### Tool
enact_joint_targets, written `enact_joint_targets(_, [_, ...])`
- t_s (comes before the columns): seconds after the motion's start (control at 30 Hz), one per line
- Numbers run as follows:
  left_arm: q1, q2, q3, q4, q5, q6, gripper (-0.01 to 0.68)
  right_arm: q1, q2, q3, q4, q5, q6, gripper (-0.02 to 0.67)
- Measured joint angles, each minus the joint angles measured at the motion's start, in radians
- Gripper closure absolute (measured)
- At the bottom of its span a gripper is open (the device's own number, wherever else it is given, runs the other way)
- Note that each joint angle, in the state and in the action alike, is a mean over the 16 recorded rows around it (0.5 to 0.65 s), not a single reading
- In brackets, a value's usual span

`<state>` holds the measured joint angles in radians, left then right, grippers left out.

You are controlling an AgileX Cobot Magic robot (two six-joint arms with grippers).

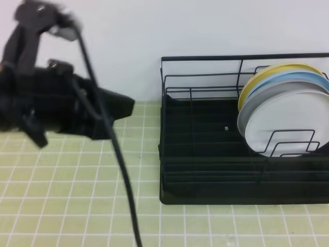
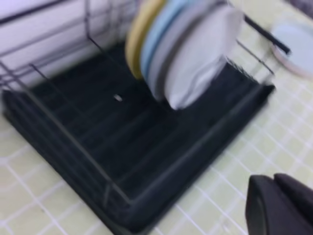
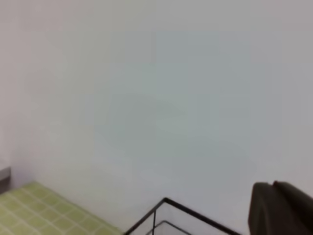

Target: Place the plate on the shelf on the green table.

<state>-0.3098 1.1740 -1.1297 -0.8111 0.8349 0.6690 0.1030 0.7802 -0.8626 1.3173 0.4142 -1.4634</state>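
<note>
The glossy white plate (image 1: 281, 125) stands on edge in the black wire shelf (image 1: 205, 170), frontmost in a row of plates and leaning against a wire loop. In the left wrist view the plate (image 2: 205, 54) faces me inside the shelf (image 2: 122, 147). My left gripper (image 1: 126, 105) hovers over the green table (image 1: 61, 206), left of the shelf, shut and empty; its fingertips (image 2: 275, 188) show at the bottom right. My right gripper (image 3: 275, 192) is shut and empty, raised towards the wall above a shelf corner (image 3: 165, 201). It is out of the exterior view.
Behind the white plate stand a grey-white plate (image 1: 248, 105), a pale-blue plate (image 1: 288, 77) and a yellow plate (image 1: 267, 71). Another pale plate (image 2: 293, 46) lies flat on the tiles beyond the shelf. The left arm's black cable (image 1: 121, 164) hangs across the table.
</note>
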Motion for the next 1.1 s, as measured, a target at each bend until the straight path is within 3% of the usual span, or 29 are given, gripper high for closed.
enact_joint_targets(0.3, [-0.001, -0.177, 0.342, -0.193, -0.26, 0.157, 0.675, 0.0, -0.363, 0.379, 0.093, -0.121, 0.004, 0.651])
enact_joint_targets(0.53, [-0.001, -0.233, 0.537, -0.382, -0.357, 0.308, 0.675, 0.0, -0.591, 0.607, 0.122, -0.172, 0.01, 0.651])
enact_joint_targets(1.1, [-0.001, -0.239, 0.601, -0.559, -0.386, 0.394, 0.675, 0.0, -0.717, 0.838, 0.144, -0.187, 0.017, 0.651])
